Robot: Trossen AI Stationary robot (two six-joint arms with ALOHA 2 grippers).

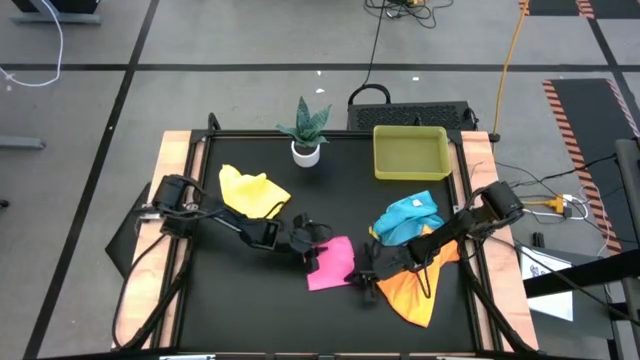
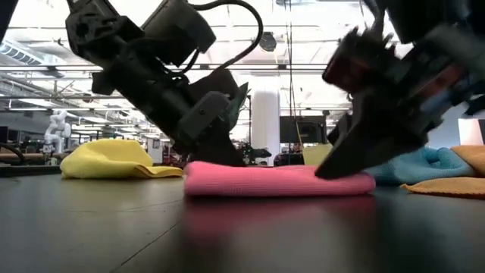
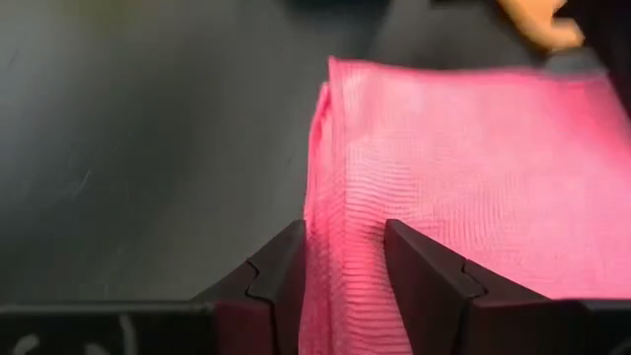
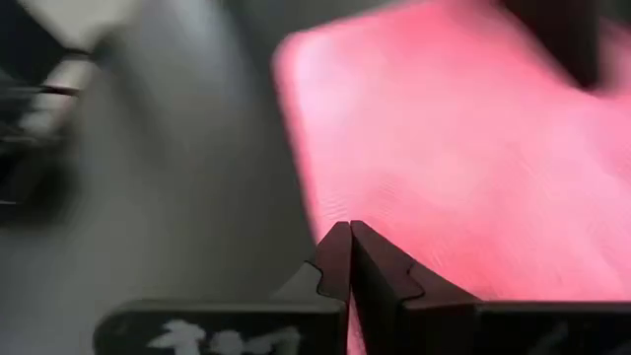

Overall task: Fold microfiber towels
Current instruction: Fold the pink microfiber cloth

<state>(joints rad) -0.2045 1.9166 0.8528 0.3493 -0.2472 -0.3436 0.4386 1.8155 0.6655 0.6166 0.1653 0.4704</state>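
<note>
The left pincer (image 3: 343, 266) is open over the folded edge of the pink towel (image 1: 330, 263), its 2 fingers (image 3: 281, 276) astride the ribbed cloth. The right pincer (image 4: 350, 258), closed, presses the towel's opposite end. The towel lies flat mid-surface (image 1: 240, 310), a soft rectangle, long axis running between the pincers.

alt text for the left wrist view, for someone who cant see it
The left tool is open at the edge of a folded pink towel, with the cloth lying unpinched between its two dark fingers. The towel lies flat on the dark table, and a bit of orange towel shows at the far edge.
</note>
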